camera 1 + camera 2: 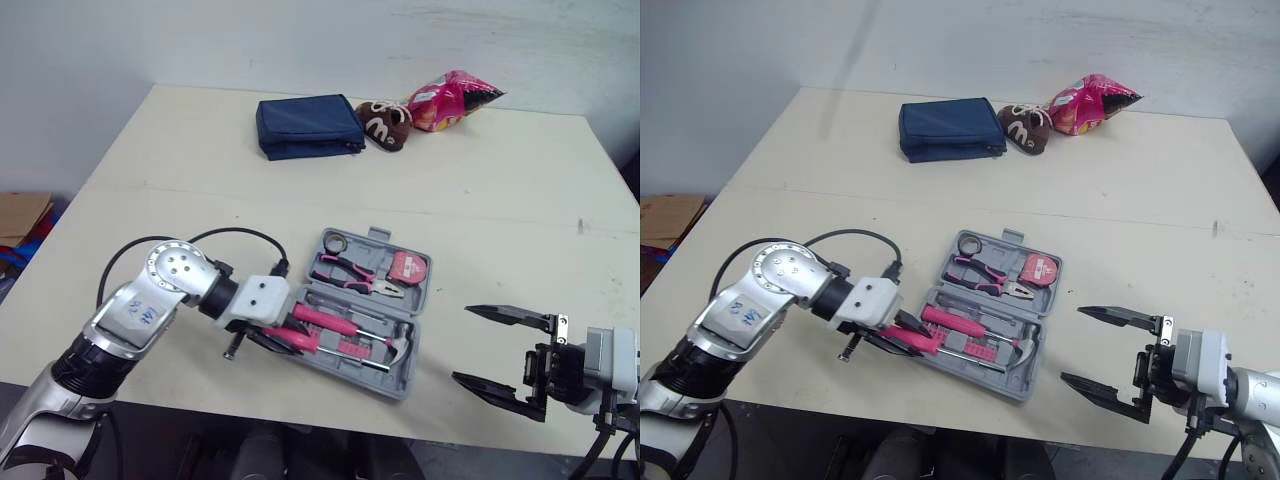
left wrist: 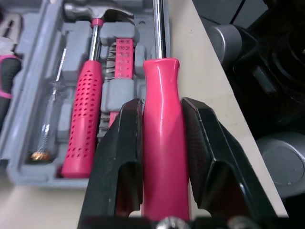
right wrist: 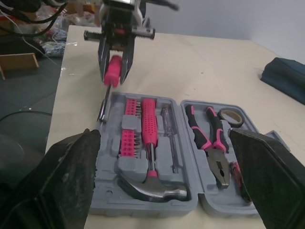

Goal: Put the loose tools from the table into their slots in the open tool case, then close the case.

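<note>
Gripping the stiff, light pink-handled steel screwdriver (image 2: 164, 157) mid-handle suits its slick plastic, I judge. The left gripper's (image 3: 113, 76) fingers (image 2: 119, 143) are clamped there, holding it along the near rim of the open grey plastic tool case (image 1: 398, 384). The right gripper's (image 1: 465, 345) fingers spread wide, empty, over the cream tabletop (image 1: 480, 200) just beside the case.

Table (image 1: 500, 220) lies bare beyond the tool case (image 1: 392, 382); pouch (image 1: 308, 125) and snack bag (image 1: 450, 100) stand far back.
</note>
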Available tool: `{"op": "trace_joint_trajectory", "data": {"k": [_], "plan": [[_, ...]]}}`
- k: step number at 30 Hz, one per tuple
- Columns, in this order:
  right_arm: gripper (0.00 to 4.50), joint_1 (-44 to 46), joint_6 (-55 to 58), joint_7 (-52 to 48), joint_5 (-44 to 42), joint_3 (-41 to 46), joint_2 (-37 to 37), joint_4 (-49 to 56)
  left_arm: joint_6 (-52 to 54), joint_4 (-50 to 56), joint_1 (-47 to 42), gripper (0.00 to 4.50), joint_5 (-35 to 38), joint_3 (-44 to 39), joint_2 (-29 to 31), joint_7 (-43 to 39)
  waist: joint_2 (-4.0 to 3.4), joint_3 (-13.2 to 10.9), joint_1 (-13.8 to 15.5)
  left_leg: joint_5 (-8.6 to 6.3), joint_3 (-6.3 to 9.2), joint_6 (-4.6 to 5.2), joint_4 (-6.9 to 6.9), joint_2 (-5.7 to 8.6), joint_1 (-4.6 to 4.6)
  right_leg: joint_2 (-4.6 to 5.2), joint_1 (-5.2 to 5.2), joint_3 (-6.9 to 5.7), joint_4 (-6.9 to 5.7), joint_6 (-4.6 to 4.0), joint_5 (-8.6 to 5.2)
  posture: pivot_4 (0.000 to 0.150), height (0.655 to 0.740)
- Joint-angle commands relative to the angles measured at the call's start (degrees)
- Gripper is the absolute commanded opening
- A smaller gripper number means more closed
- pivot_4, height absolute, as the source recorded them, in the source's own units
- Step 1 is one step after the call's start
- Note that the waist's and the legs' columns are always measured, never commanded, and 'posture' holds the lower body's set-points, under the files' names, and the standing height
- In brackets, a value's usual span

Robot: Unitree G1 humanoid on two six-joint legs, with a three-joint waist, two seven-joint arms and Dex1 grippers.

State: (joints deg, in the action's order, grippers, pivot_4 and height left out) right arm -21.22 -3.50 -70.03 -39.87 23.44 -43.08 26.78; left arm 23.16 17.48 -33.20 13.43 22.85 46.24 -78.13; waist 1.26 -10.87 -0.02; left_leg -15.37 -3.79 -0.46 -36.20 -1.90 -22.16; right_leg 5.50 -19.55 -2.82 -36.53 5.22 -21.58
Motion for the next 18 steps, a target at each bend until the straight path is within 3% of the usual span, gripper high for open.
{"op": "trace_joint_trajectory", "data": {"k": [1, 4, 18], "plan": [[4.50, -1.40, 1.13, 0.81, -1.57, 2.31, -0.05, 3.31, 3.48, 2.19, -2.08, 0.55, -3.56, 3.36, -1.53, 1.89, 0.00, 0.00, -0.05, 0.00, 0.00, 0.00, 0.01, 0.00, 0.00, -0.01, 0.00, 0.01, 0.01, 0.00, 0.00, 0.150, 0.7400], [4.50, -3.52, 1.35, -0.13, -0.79, 2.49, -0.60, 4.98, 6.61, 2.03, -4.24, 0.55, -6.52, 5.99, -5.50, 5.51, 0.00, 0.00, 0.24, 0.01, 0.04, 0.01, -0.01, 0.00, -0.02, 0.00, 0.00, -0.01, 0.01, 0.00, 0.00, 0.150, 0.7400], [4.50, -6.08, 1.50, 1.37, -0.41, 3.41, 0.80, 7.32, 9.13, 3.27, -4.49, 0.55, -9.50, 10.59, -7.27, 4.88, 0.00, 0.00, 0.09, 0.04, 0.08, 0.02, -0.05, 0.00, -0.02, 0.01, 0.02, 0.00, -0.01, 0.01, -0.01, 0.150, 0.7400]]}}
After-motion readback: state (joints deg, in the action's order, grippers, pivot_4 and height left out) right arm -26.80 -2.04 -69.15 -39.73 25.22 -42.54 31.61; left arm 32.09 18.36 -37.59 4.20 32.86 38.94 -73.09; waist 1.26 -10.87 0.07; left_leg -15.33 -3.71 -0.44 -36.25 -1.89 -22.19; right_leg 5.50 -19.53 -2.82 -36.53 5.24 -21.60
